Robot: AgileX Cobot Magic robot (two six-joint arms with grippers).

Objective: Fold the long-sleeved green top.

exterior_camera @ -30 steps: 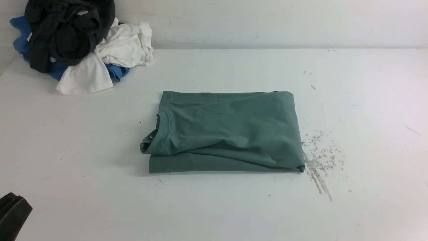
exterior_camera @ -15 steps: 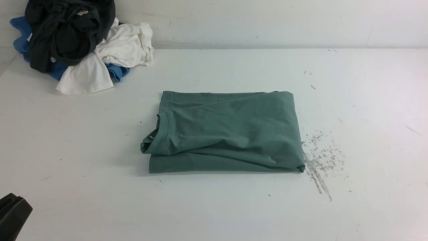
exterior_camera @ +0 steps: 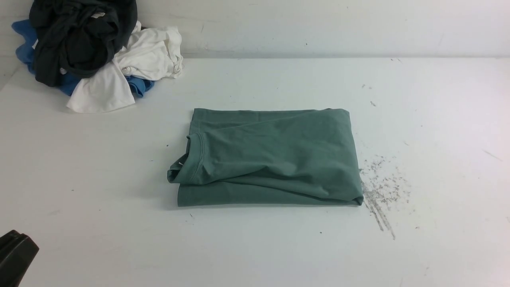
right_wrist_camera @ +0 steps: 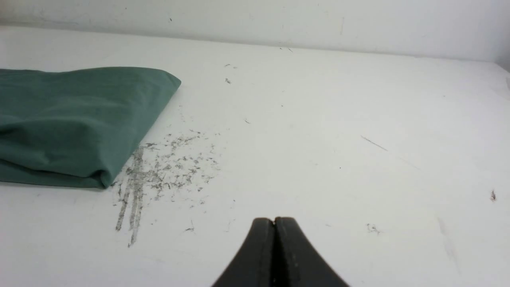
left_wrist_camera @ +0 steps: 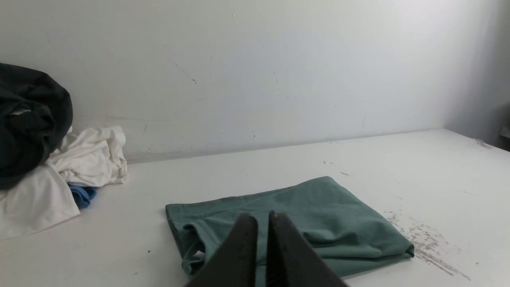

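White counter (exterior_camera: 255, 255): green long-sleeved top (exterior_camera: 271, 157) lies folded into a rectangle, apparently finished; left tool (left_wrist_camera: 263, 217) and right tool (right_wrist_camera: 274, 220) clenched empty, apart from it.

The left hand (left_wrist_camera: 263, 218) is showing only as a dark piece at about 8 o'clock of the front view (exterior_camera: 16, 255), low and near the robot's own side. In its wrist view the two dark fingers (left_wrist_camera: 243, 247) are standing almost together, with only a thin gap, and nothing is lying between them. The right hand (right_wrist_camera: 274, 220) is not appearing in the front view. In its wrist view the fingers (right_wrist_camera: 293, 251) are pressing together, tips touching, gripping nothing.
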